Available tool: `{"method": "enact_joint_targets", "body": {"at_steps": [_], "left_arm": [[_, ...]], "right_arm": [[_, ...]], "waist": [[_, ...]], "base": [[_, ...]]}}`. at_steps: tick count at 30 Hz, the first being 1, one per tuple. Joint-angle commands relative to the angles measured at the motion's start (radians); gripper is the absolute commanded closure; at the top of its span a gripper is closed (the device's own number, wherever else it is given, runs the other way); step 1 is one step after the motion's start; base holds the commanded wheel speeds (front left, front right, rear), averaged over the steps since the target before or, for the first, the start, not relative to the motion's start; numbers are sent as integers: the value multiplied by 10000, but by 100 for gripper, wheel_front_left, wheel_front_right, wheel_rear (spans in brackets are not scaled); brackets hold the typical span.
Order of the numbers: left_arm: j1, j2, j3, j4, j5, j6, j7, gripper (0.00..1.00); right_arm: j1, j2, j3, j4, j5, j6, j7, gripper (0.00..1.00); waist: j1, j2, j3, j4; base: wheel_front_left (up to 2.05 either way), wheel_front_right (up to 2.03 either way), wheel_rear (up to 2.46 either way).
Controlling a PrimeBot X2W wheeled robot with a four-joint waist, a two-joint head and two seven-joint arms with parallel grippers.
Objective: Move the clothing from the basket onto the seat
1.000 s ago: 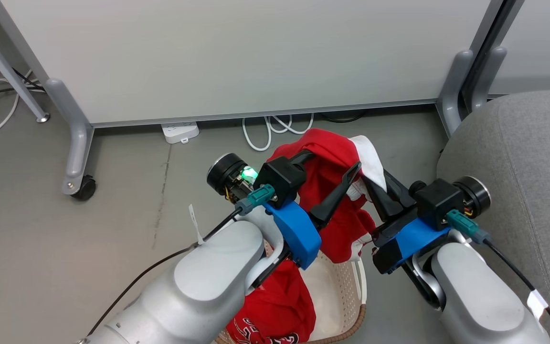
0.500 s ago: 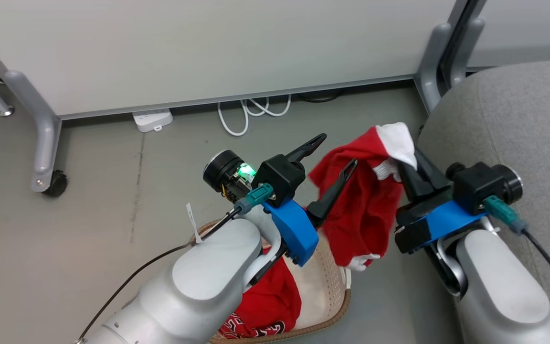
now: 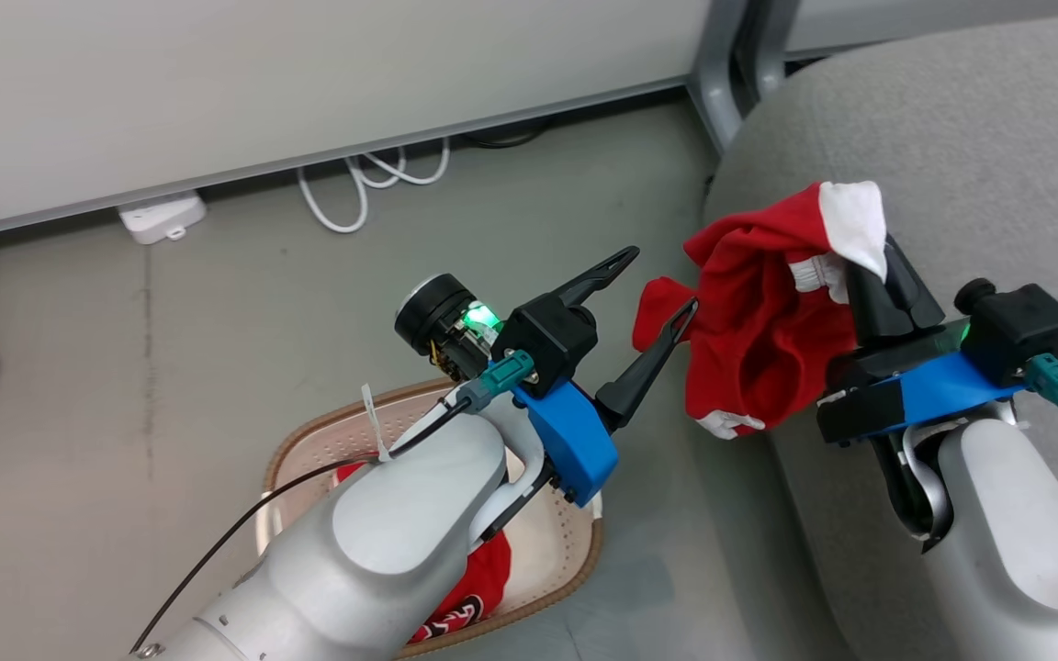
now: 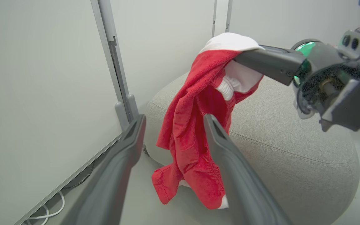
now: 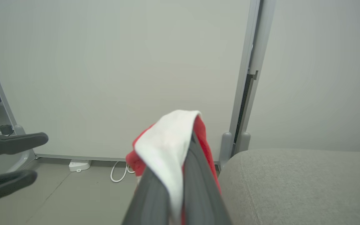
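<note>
A soft red sports garment [image 3: 759, 340] with a white panel and what seemed a ribbed white band hung crumpled from the right gripper [image 3: 867, 268], its two dark fingers clamped on the white upper end, at the rounded left edge of the large grey fabric seat [image 3: 951, 138]. Its long axis ran straight down, hem lowest, above the grey floor [image 3: 217, 321] before pale partition panels [image 3: 309, 73]. The left gripper [image 3: 660, 280], fingers spread wide and empty, stood beside the cloth, over the floor beyond the cream perforated brown-rimmed basket [image 3: 309, 441] holding another red garment [image 3: 483, 588].
</note>
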Motion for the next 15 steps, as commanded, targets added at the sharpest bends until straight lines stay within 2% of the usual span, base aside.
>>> {"method": "enact_joint_targets", "body": {"at_steps": [1,15], "left_arm": [[-117,75,14,-5,66,-9,-31,0],[-446,-3,-420,-22,294,-227,-31,0]], "right_arm": [[75,68,-115,-107,-72,-3,-2,100],[675,472,-1872,-888,-57,-3,-2,100]], "waist": [[-1,-1,249,-395],[-1,-1,1089,-1769]], "base": [[0,0,0],[0,0,0]]}}
